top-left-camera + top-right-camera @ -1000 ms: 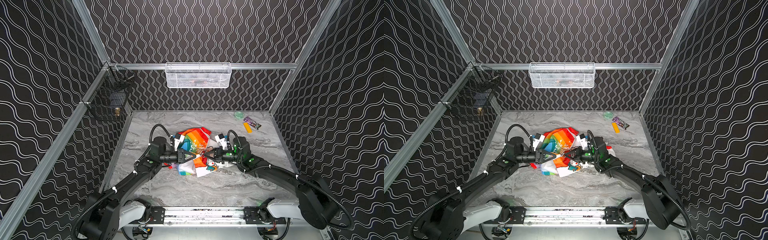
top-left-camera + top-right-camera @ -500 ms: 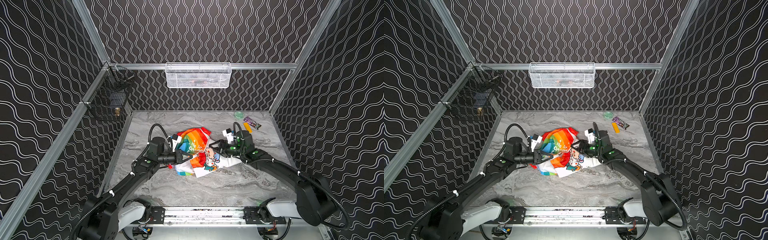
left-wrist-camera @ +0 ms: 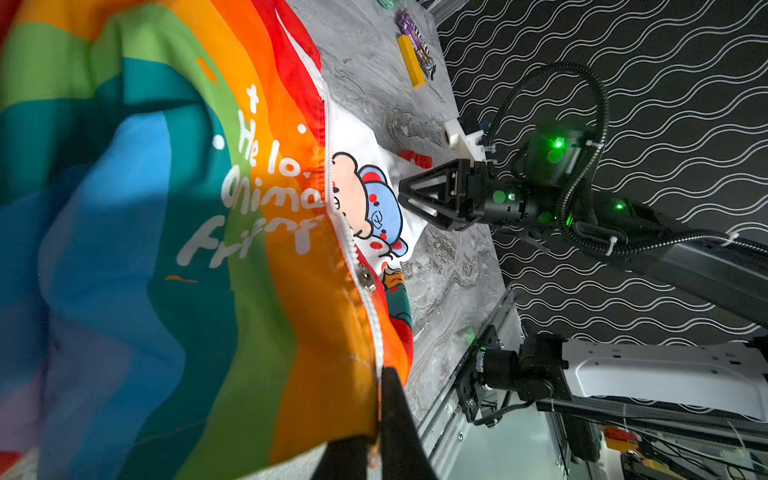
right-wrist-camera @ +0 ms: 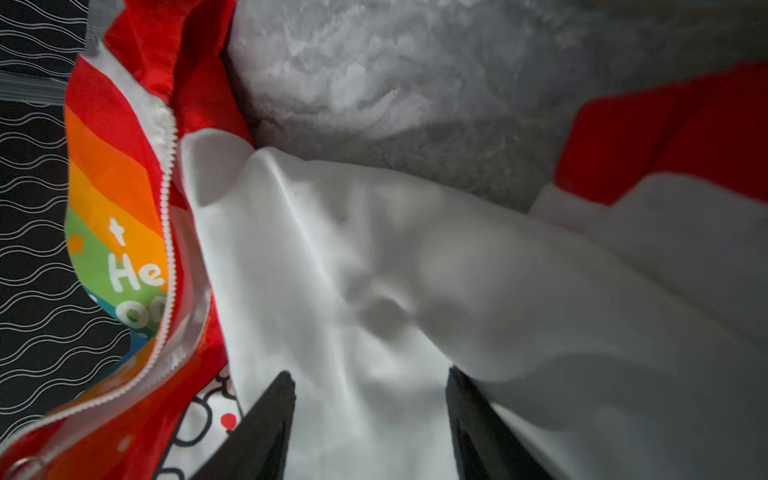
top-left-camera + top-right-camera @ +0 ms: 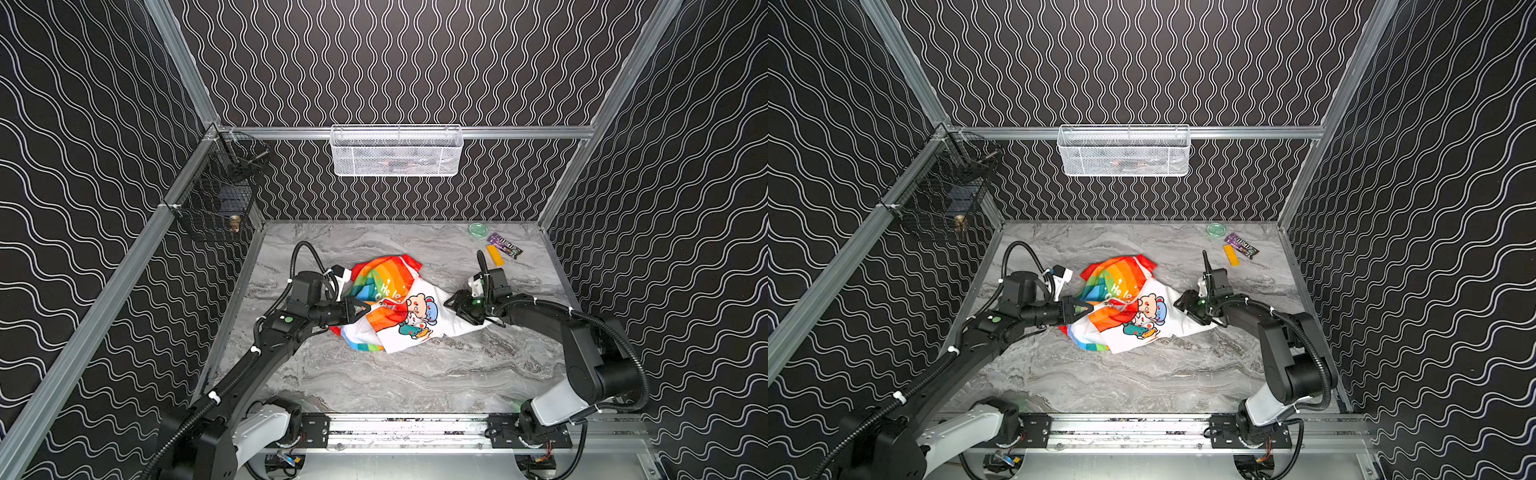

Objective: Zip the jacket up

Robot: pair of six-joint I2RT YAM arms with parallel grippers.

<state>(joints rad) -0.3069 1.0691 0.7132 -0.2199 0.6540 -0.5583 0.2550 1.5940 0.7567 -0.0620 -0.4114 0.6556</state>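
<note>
Jacket (image 5: 386, 303): crumpled near the centre of the grey marble bench (image 5: 395, 374), front unzipped. The rainbow-striped panel with white lettering lies at the heap's 10–12 o'clock. The white cartoon-print lining (image 5: 415, 316) is turned up and spreads toward 3–5 o'clock.

Left claw (image 5: 365, 308): at the jacket's 9 o'clock, pointing toward 3 o'clock. Jaws are closed. In the left wrist view its black fingers (image 3: 392, 407) pinch the orange hem right at the lower end of the white zipper (image 3: 332, 166). The zipper teeth run along the edge of the striped panel, with the lining exposed beside them.

Right claw (image 5: 451, 303): at the jacket's 3 o'clock, pointing toward 9 o'clock. In the right wrist view both fingers (image 4: 270, 415) stand apart over plain white lining with nothing pinched between them. Whether the tips touch the cloth: cannot tell.

Bench corner at 1–2 o'clock, well apart from the jacket: green round lid (image 5: 478, 229), purple wrapper (image 5: 505, 245), yellow block (image 5: 494, 254).
</note>
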